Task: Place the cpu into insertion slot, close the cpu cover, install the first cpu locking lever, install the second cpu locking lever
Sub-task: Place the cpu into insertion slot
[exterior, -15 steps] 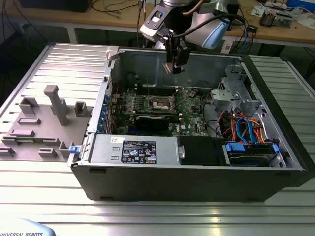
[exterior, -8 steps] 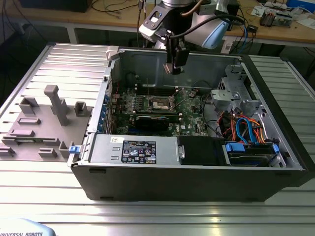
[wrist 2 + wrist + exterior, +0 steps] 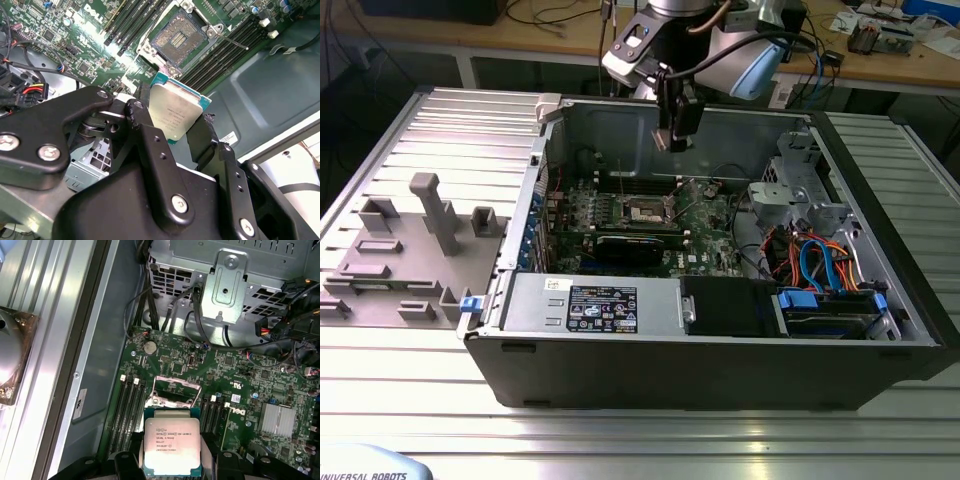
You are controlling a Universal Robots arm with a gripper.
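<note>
The gripper (image 3: 172, 117) is clamped on the cpu (image 3: 171, 442), one black finger (image 3: 142, 125) against each of two opposite edges. The chip is near square, with no evident long axis; its printed metal top faces both wrist cameras and its underside faces the board. It hangs clear of the board, just short of the insertion slot (image 3: 179, 34), which lies uncovered on the green motherboard (image 3: 240, 390). In the exterior view, the gripper (image 3: 677, 135) hangs above the open computer case (image 3: 720, 370).

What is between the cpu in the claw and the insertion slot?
Nothing solid: in the second wrist view the cpu hangs apart from the insertion slot, with open space between.
</note>
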